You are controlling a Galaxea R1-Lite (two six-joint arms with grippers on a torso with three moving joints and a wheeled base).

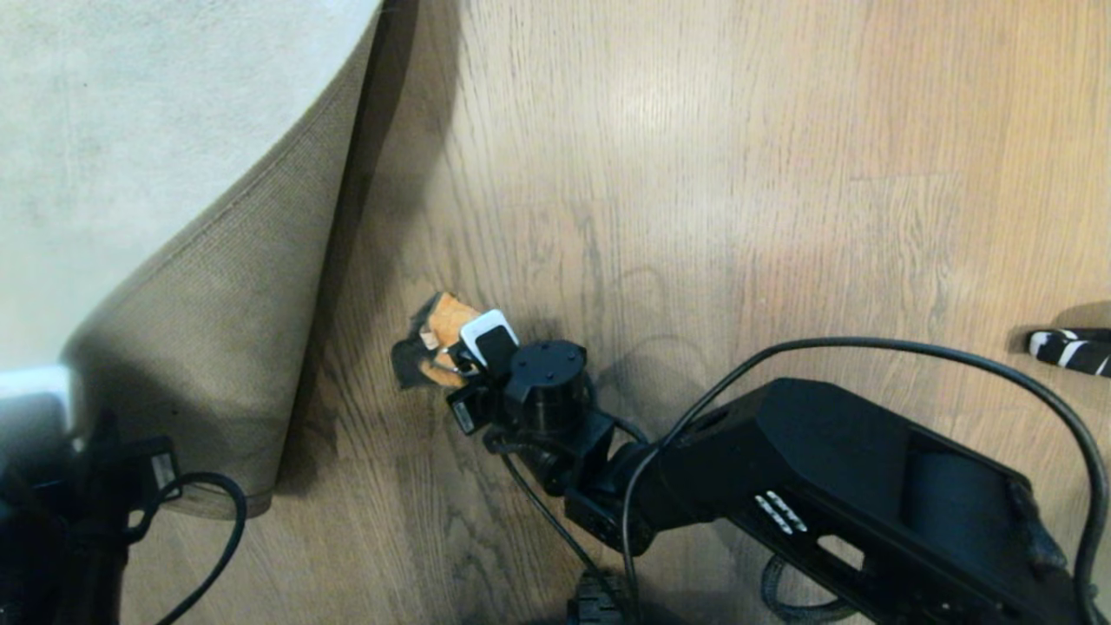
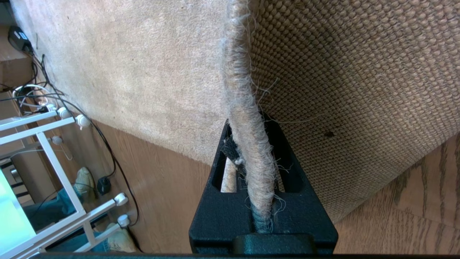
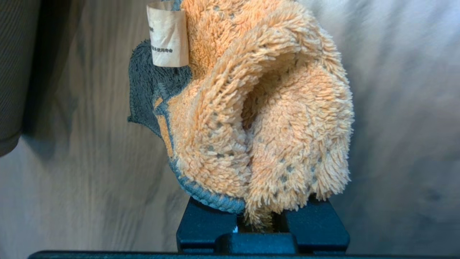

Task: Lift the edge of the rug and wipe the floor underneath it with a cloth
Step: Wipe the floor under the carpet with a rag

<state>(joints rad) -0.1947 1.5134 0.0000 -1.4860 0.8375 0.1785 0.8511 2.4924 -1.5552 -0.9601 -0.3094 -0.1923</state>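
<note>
The rug edge (image 2: 248, 151) is pinched between the closed jaws of the left gripper (image 2: 251, 187) and held lifted, tan backing turned out. It is judged heavy but pliable, best gripped on its bound border, which runs away from the gripper. Beside the raised fold, on the floor (image 1: 738, 174), the soft, light cloth (image 3: 258, 118) is bunched in the clamped right gripper (image 3: 262, 223), pointing towards the rug.
</note>
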